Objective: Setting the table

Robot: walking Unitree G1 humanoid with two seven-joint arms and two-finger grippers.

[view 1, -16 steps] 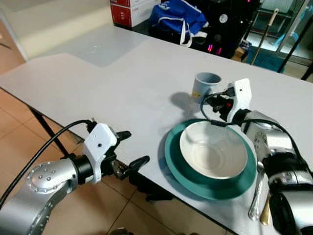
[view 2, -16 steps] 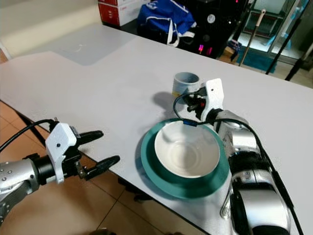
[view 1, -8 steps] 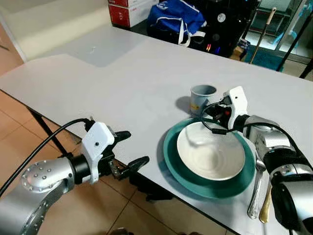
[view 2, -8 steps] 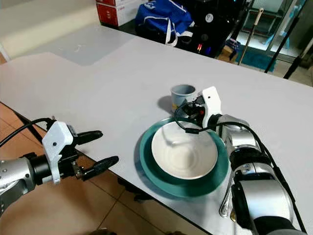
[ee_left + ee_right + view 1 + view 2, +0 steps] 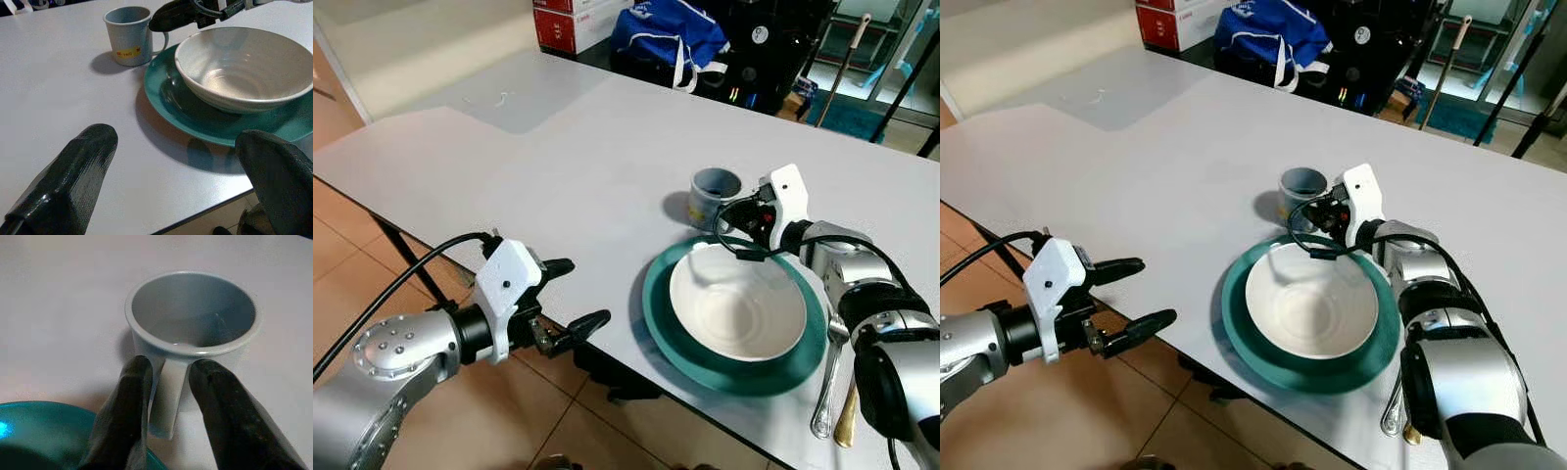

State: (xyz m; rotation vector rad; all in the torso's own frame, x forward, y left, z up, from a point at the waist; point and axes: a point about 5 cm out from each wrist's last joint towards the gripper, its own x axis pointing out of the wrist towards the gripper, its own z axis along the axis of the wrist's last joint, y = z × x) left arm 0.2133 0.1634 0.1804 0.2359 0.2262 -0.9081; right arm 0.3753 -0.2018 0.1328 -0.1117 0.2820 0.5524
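Observation:
A grey-blue mug [image 5: 712, 190] stands upright on the white table [image 5: 558, 166], just behind a teal plate [image 5: 656, 315] that holds a white bowl [image 5: 739, 305]. My right gripper [image 5: 168, 369] reaches over the plate's far rim and is shut on the mug's handle [image 5: 168, 396], one finger on each side. A spoon [image 5: 827, 387] and a gold-coloured utensil [image 5: 845, 423] lie to the right of the plate. My left gripper [image 5: 578, 294] hovers open at the table's near edge, left of the plate, with nothing between its fingers.
A blue bag [image 5: 671, 29] and a red box [image 5: 570, 22] stand beyond the table's far side, beside dark equipment [image 5: 764, 49]. Tiled floor [image 5: 352, 255] lies below the near edge. The left half of the table is bare.
The right gripper and the mug have shifted slightly left and closer to the plate's rim. The left arm has stayed almost where it was.

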